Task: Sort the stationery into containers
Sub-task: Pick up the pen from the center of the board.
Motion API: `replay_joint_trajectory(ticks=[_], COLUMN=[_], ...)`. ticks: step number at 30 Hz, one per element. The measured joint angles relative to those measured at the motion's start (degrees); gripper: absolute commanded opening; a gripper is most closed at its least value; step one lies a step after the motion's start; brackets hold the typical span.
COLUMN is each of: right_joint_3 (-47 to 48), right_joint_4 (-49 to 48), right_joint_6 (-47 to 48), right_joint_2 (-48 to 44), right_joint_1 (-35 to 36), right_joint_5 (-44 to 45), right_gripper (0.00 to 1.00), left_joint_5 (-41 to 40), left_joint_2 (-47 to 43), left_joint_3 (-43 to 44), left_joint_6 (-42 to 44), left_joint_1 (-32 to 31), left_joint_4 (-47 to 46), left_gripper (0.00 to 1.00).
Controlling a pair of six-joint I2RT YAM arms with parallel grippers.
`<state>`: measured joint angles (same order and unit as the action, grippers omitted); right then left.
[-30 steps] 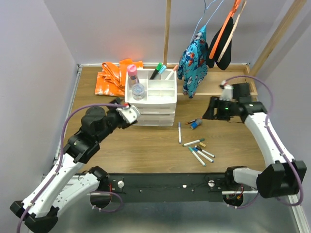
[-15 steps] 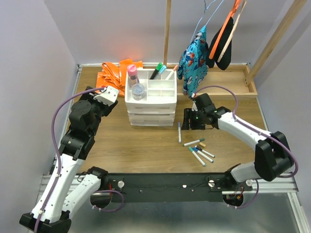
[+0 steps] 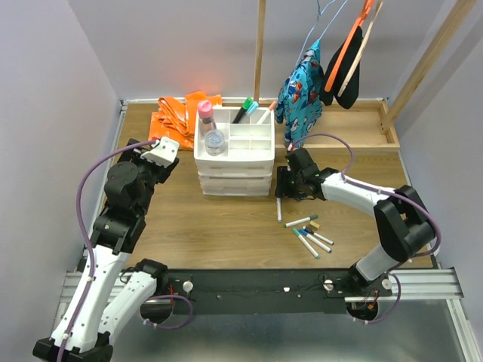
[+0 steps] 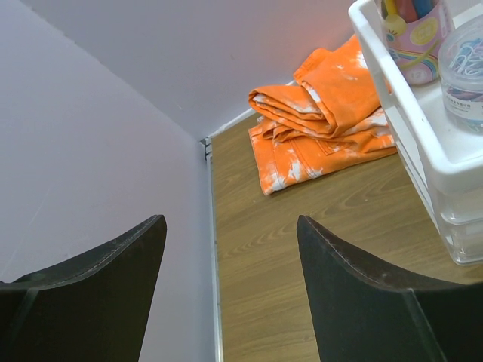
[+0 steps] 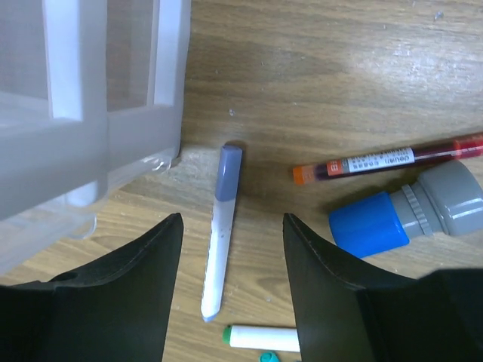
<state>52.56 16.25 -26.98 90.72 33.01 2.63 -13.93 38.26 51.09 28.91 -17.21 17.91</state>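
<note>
The white drawer unit point(image 3: 234, 154) stands mid-table; its top tray holds a clear jar point(image 3: 215, 141), a pink-capped tube point(image 3: 205, 117) and some markers point(image 3: 245, 109). A purple-capped white marker point(image 3: 278, 205) lies right of it, and several more markers point(image 3: 311, 234) lie nearer. My right gripper point(image 3: 285, 183) is open just above the purple-capped marker point(image 5: 220, 241), with the drawer unit point(image 5: 90, 128) on its left and a blue highlighter point(image 5: 407, 215) and thin red tube point(image 5: 389, 161) on its right. My left gripper point(image 3: 161, 151) is open and empty, left of the unit.
An orange cloth point(image 3: 177, 121) lies at the back left and shows in the left wrist view point(image 4: 324, 121). Hanging clothes point(image 3: 300, 94) dangle to the right of the drawer unit. A wooden frame point(image 3: 355, 139) runs along the back right. The side wall point(image 4: 90, 136) is close to my left gripper.
My right arm swung left from the back right and now hovers over the markers beside the drawer unit. My left gripper drew back leftward from the unit's front corner.
</note>
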Motion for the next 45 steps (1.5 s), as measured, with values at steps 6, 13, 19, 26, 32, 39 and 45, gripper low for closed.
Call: replay_joint_trajectory(ticks=[6, 13, 19, 26, 32, 39, 45], right_joint_3=[0.00, 0.35, 0.70, 0.68, -1.60, -3.56, 3.89], right_joint_4=[-2.51, -3.43, -4.48, -6.32, -8.35, -1.22, 12.94], right_joint_6=[0.15, 0.28, 0.31, 0.87, 1.66, 3.06, 8.22], right_joint_2=[3.04, 5.46, 6.27, 7.13, 5.99, 0.48, -11.39], right_joint_1=[0.92, 2.16, 2.29, 2.36, 3.32, 3.65, 3.69], right_joint_5=[1.31, 3.28, 4.44, 5.92, 7.63, 7.45, 1.25], right_gripper=[0.52, 0.50, 0.45, 0.36, 0.08, 0.01, 0.01], left_joint_5=[-0.02, 0.00, 0.02, 0.04, 0.13, 2.10, 8.76], left_joint_2=[-1.14, -1.49, -1.51, -1.68, -2.08, -2.43, -1.70], left_joint_3=[-0.50, -1.22, -1.99, -2.16, -2.16, -1.81, -0.50], left_joint_6=[-0.02, -0.07, -0.92, -2.08, -2.21, -2.78, -4.28], left_joint_1=[0.02, 0.35, 0.63, 1.09, 1.42, 1.53, 1.53], left_joint_4=[-0.31, -0.44, -1.16, -1.16, -1.16, -1.05, 0.42], left_gripper=[0.79, 0.79, 0.79, 0.79, 0.79, 0.79, 0.79])
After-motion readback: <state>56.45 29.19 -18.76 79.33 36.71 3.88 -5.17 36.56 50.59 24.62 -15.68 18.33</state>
